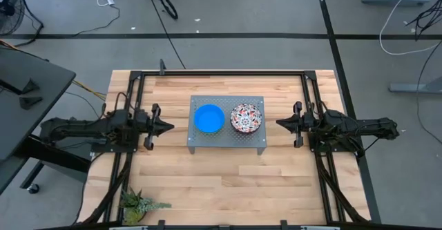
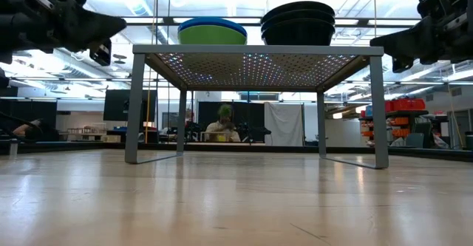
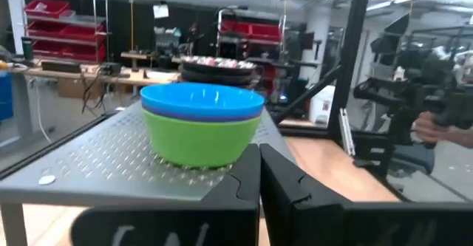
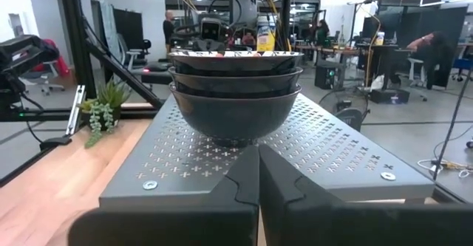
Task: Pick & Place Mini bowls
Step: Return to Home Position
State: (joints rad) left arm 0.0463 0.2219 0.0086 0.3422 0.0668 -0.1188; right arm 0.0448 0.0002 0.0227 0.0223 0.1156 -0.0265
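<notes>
Two stacks of mini bowls stand by their bases on the grey perforated tray (image 1: 226, 141). The left stack is a bright blue bowl (image 1: 208, 117) on a purple bowl, nested in a green bowl (image 3: 199, 139). The right stack has a floral-patterned bowl (image 1: 245, 118) on top of dark bowls (image 4: 235, 106). My left gripper (image 1: 170, 126) hovers shut just left of the tray, pointing at it. My right gripper (image 1: 279, 123) hovers shut just right of the tray. Both touch nothing.
The tray stands raised on four legs (image 2: 134, 106) in the middle of the wooden table (image 1: 228, 181). A small spiky green plant (image 1: 140, 204) sits near the table's near left corner. A black frame (image 1: 221, 72) runs along the far edge and sides.
</notes>
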